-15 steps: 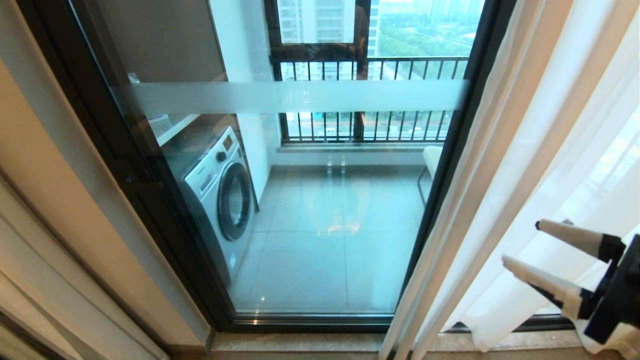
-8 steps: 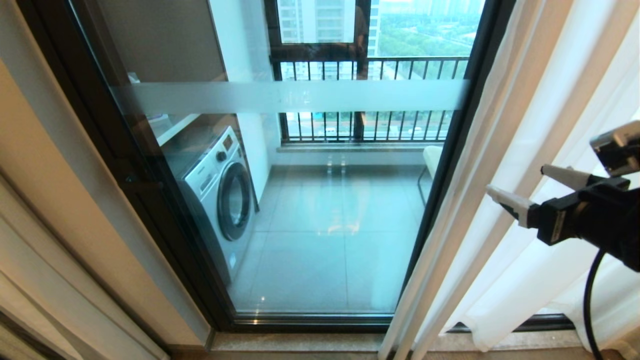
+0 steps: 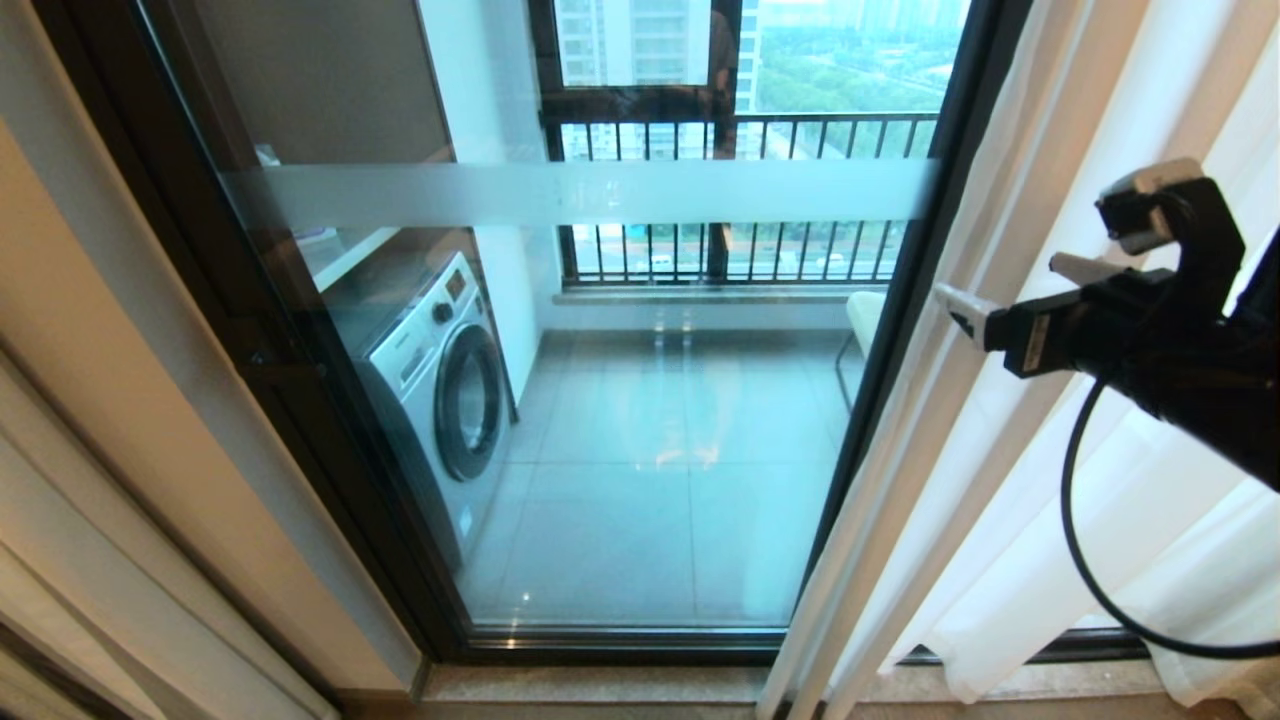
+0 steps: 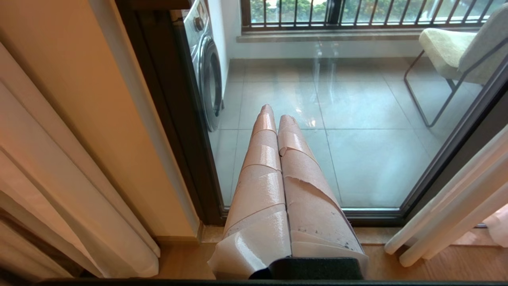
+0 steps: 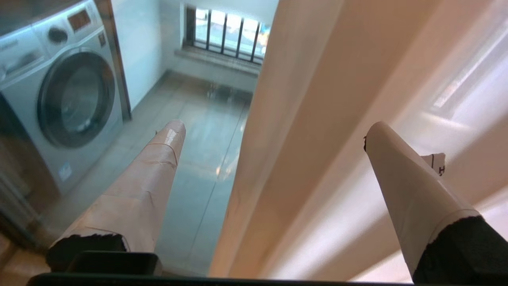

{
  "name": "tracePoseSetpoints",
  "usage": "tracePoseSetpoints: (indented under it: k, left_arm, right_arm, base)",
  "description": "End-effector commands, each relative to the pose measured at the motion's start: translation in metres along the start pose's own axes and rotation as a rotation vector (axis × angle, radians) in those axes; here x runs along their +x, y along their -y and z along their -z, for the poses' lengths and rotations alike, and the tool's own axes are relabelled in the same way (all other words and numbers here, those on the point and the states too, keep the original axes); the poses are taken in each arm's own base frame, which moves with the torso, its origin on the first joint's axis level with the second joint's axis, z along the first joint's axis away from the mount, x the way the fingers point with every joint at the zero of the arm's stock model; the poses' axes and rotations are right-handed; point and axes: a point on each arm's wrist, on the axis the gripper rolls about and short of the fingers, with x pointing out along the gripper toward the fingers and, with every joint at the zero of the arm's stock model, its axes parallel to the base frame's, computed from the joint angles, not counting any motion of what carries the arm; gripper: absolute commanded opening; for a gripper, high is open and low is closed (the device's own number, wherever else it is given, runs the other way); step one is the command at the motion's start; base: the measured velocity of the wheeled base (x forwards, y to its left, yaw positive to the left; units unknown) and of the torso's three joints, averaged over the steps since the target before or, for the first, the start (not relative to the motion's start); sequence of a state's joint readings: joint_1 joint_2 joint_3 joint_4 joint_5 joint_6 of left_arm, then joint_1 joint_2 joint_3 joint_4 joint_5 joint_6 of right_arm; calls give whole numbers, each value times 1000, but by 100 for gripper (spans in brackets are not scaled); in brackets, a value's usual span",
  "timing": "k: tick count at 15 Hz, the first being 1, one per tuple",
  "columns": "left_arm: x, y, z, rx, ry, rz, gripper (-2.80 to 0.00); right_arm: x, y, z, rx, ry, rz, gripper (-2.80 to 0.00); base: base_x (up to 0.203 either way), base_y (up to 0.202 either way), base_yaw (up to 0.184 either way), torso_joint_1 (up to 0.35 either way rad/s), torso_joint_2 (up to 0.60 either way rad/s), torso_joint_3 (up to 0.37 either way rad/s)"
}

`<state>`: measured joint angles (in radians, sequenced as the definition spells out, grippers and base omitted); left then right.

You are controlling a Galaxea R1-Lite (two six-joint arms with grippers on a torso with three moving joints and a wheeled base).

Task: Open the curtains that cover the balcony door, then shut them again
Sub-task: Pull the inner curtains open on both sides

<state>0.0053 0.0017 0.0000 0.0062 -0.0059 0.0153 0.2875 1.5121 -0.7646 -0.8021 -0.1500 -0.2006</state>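
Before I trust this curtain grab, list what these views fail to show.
- Curtains: top and rail cut off by the head view's upper edge.
- Right pincer: open astride the curtain's leading fold in the right wrist view; contact with the fabric cannot be told.
- Balcony door: its top appears in no view.
- Left pincer: outside the head view.

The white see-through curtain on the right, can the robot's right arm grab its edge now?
Probably yes. The right gripper is open, its taped fingers on either side of the sheer white curtain's cream edge fold, and nothing else sits between them.
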Motion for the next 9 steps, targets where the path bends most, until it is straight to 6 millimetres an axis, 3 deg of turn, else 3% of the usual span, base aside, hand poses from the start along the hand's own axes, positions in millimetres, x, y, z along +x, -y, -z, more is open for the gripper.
tracePoseSetpoints:
  k: [1,6,9]
  left_arm:
    - [0,0,0,0,0,0,-280]
    - [0,0,0,0,0,-1,-280]
    - [0,0,0,0,0,0,-280]
  right_arm:
    - [21,-2,3,-1,6,9,0]
    - [51,1,-5,12,98,45,0]
    - [59,6,-7,17,146,74,0]
  base:
    - [0,0,0,0,0,0]
    - [0,0,0,0,0,0]
    - [0,0,0,0,0,0]
